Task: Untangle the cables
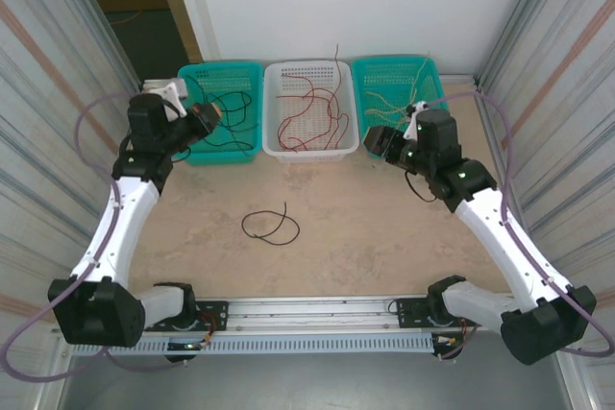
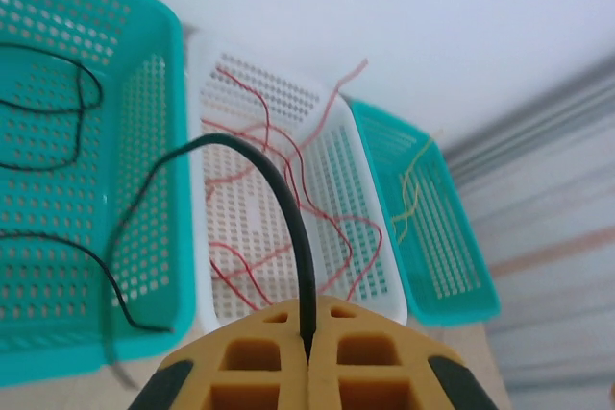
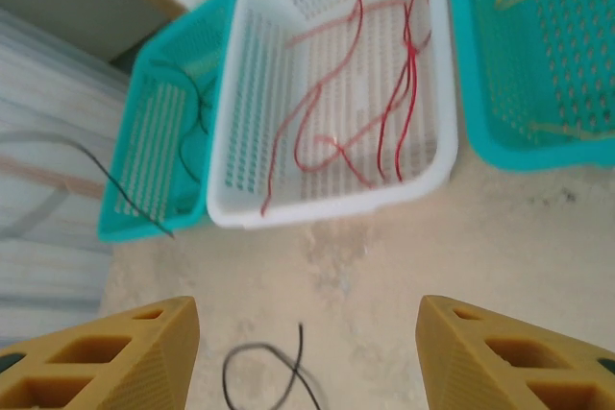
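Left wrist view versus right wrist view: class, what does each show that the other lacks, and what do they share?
Left wrist view: the left end effector shut on a black cable that arcs toward the left teal basket.
Right wrist view: the right end effector open above the table, with a loose black cable lying looped on it.
Shared: the white basket holding red cables, the right teal basket holding yellowish cables, and the left teal basket.
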### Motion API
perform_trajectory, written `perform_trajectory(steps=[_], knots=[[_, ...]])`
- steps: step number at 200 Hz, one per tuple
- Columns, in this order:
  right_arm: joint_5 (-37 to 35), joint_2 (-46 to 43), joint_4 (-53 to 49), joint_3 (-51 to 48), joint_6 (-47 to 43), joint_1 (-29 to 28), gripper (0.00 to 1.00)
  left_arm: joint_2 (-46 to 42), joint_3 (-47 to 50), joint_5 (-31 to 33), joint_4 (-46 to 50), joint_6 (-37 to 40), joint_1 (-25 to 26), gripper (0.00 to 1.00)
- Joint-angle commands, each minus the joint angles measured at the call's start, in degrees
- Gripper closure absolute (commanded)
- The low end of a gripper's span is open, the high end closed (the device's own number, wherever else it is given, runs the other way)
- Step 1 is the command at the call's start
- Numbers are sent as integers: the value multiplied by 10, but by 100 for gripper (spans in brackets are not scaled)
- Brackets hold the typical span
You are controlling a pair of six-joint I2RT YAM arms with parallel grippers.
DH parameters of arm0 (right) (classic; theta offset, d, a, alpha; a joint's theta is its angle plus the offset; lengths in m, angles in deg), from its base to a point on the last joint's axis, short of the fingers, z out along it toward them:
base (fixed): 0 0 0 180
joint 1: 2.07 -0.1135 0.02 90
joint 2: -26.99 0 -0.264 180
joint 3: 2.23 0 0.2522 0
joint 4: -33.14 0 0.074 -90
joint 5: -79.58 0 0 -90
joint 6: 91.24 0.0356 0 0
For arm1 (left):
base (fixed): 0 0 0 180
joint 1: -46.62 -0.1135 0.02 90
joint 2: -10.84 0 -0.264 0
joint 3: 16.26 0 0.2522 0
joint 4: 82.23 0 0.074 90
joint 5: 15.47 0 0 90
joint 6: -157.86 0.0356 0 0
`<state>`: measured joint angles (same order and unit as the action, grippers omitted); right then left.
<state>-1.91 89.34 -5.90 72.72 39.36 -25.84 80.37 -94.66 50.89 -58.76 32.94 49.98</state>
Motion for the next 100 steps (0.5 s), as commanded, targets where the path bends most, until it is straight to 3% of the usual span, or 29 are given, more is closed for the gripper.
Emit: perform_trajectory(steps=[1,59,67,83,100], knots=[[-15,3,7,-14,15,-41,40,35,-60,21,-11,0,-3,100],[-83,94,-14,60,-37,-166,41,160,-176,42,-13,-13,-40,100],[-87,106,-18,71,-43,-176,41,174,-184,41,-13,-15,-44,91],[-92,130,-23,89,-55,-194,42,200,-199,31,4,-16,-53,57],[-102,152,-32,107,-69,-213,42,211,-197,10,24,-16,-56,44]])
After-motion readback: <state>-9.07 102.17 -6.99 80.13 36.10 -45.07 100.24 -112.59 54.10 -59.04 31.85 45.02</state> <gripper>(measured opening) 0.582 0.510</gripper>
